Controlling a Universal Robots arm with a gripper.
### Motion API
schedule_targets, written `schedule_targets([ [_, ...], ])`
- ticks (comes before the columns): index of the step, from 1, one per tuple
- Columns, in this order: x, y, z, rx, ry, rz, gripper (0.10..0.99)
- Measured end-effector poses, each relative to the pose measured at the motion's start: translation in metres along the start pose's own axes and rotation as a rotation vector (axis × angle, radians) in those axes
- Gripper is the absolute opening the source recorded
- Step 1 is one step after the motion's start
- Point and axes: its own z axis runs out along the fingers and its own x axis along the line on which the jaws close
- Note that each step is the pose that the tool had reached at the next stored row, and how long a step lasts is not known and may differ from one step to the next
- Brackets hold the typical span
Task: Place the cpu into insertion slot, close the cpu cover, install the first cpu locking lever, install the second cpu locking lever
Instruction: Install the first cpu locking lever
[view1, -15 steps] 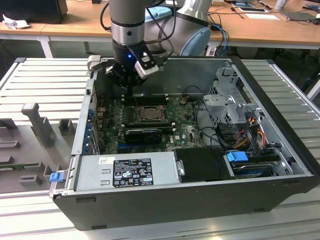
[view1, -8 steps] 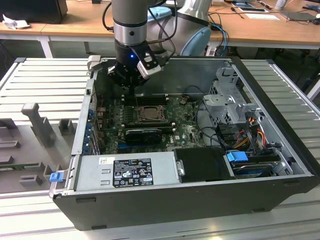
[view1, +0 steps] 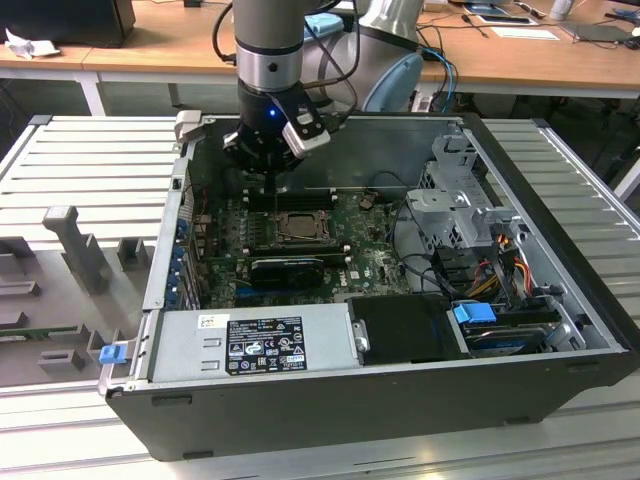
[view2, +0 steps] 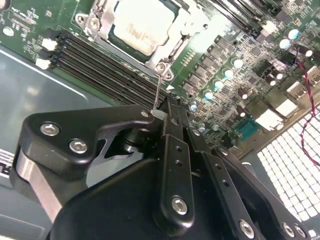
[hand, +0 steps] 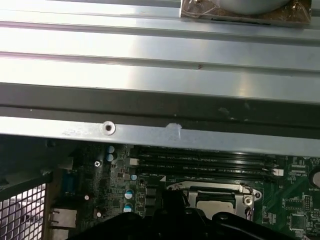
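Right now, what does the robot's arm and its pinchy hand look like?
The arm is a thick round tube, grey with a shiny silver band, ending in a chunky black wrist with a small blue light. A small silver-grey box sits at its side, and black cables trail behind it. The gripper is black metal, built from flat linked bars held by silver screws.

A pale, matt metal face is shown by the cpu (view2: 137, 31), framed by the glossy silvery metal cpu cover (view2: 172, 37); the gripper (view2: 167, 112) is made of matt black metal.
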Motion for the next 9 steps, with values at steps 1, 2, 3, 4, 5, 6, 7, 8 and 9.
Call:
schedule_targets([
  [1, -0.0029, -0.0002, 0.0002, 0.000, 0.0000, 0.000, 0.106],
  [2, -0.0051, -0.0004, 0.0003, 0.000, 0.0001, 0.000, 0.106],
  [3, -0.0100, -0.0007, 0.0007, 0.000, 0.0000, 0.000, 0.106],
  [4, -0.0132, -0.0009, 0.0010, 0.000, 0.0001, 0.000, 0.106],
  [5, -0.0162, -0.0011, 0.0013, 0.000, 0.0001, 0.000, 0.106],
  [6, -0.0202, -0.0014, 0.0020, -0.001, -0.0001, 0.000, 0.106],
  [7, -0.0218, -0.0016, 0.0024, -0.006, -0.0004, 0.000, 0.106],
  [8, -0.0230, -0.0017, 0.0029, -0.013, -0.0007, 0.001, 0.106],
  [9, -0.0243, -0.0018, 0.0043, -0.015, -0.0012, 0.002, 0.106],
])
